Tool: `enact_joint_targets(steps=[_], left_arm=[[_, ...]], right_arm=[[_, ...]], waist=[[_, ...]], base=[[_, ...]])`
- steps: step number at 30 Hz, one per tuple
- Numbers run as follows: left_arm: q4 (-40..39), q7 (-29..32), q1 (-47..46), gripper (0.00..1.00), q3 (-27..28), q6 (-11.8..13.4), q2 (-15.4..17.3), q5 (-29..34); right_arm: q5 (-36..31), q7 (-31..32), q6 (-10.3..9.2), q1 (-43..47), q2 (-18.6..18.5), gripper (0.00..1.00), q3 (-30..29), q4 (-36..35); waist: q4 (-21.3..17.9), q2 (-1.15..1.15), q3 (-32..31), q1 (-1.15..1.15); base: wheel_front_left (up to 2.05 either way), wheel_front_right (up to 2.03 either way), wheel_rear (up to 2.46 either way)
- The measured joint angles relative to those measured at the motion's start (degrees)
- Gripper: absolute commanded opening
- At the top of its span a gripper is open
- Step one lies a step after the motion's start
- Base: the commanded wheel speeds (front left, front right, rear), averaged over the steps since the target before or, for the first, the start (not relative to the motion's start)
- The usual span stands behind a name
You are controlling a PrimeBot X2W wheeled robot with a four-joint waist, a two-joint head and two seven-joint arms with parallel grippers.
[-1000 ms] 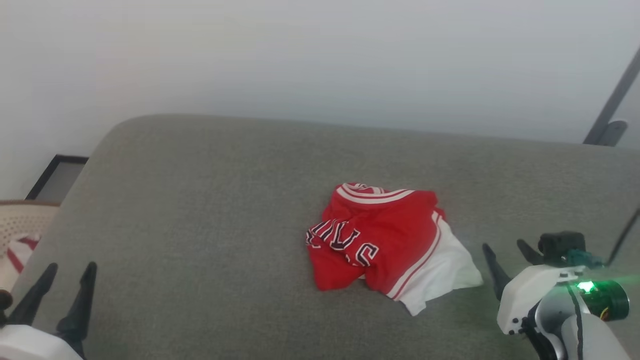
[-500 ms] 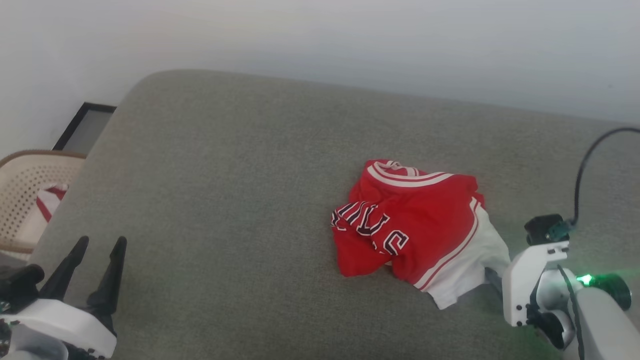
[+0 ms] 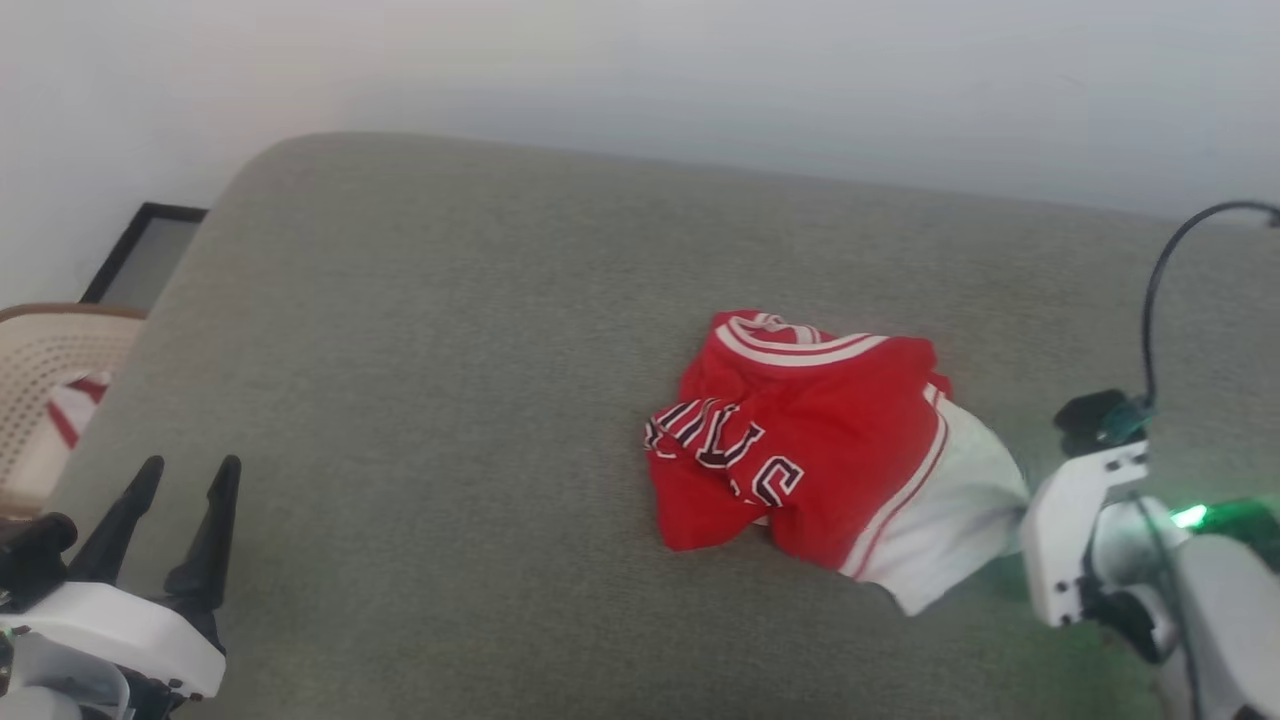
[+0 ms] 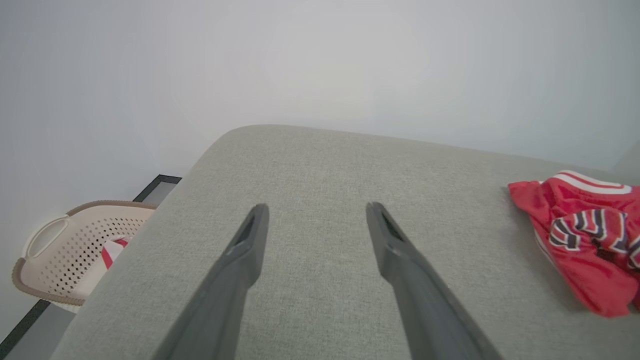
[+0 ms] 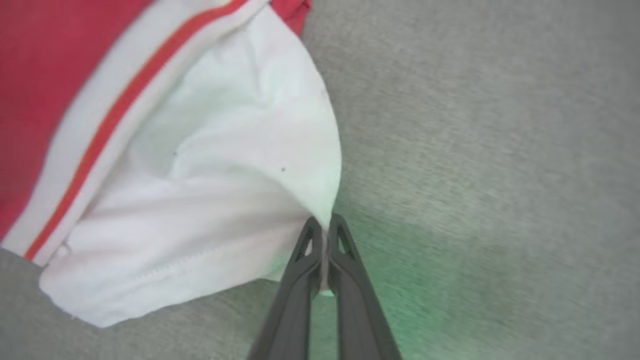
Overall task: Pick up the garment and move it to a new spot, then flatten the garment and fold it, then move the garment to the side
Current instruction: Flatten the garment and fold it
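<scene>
Red BULLS jersey crumpled, right of centre on grey upholstered seat. Right end effector clamped on white sleeve edge. Left end effector fingers apart, well clear. Judged: grasp made, not yet lifted. Relocating, flattening, folding and moving aside remain.

Broad open stretch of grey cushion from the spread fingers of the left gripper across to the garment, the one heap in the way, right of centre. Beyond the cushion's far edge, a pale wall. Off the left edge and lower down, a perforated basket. At the right, pinched tight on the garment's white sleeve, the right gripper, with a black cable arching above its wrist.
</scene>
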Motion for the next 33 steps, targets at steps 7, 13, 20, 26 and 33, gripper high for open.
enact_joint_targets(steps=[7, 13, 20, 26, 33], left_arm=[[-1.09, 0.01, 0.35, 1.0, 0.44, 0.51, 0.42, 0.0], [-1.68, 0.01, -0.46, 1.0, 0.54, 0.59, 0.4, 0.11], [-1.53, 0.01, -2.68, 1.0, -0.11, 0.44, -0.18, 0.64], [-0.56, 0.09, -5.32, 1.0, -1.09, -0.3, -0.96, 1.14], [1.0, 0.62, -8.42, 1.0, -2.3, -1.55, -1.44, 1.55]], right_arm=[[0.51, 2.98, 0.0, -1.52, -5.69, 0.0, -1.11, -5.04], [0.37, 4.31, 0.0, -3.97, -10.7, 0.0, -3.36, -6.14], [-1.37, 3.91, 0.0, -7.22, -15.17, 0.0, -5.2, -3.96], [-3.92, 1.23, 0.0, -9.06, -16.51, 0.0, -8.13, 2.03], [-4.85, -3.74, 0.0, -11.11, -12.69, 0.13, -9.48, 12.87]], waist=[[-3.18, 0.0, 0.16, 0.0], [-5.99, 0.0, 1.2, 0.0], [-8.4, 0.0, 3.41, 0.0], [-9.19, 0.0, 5.48, 0.0], [-8.79, 0.0, 7.66, 0.0]], base=[[0.0, 0.0, 0.0], [0.0, 0.0, 0.0], [0.0, 0.0, 0.0], [0.0, 0.0, 0.0], [0.0, 0.0, 0.0]])
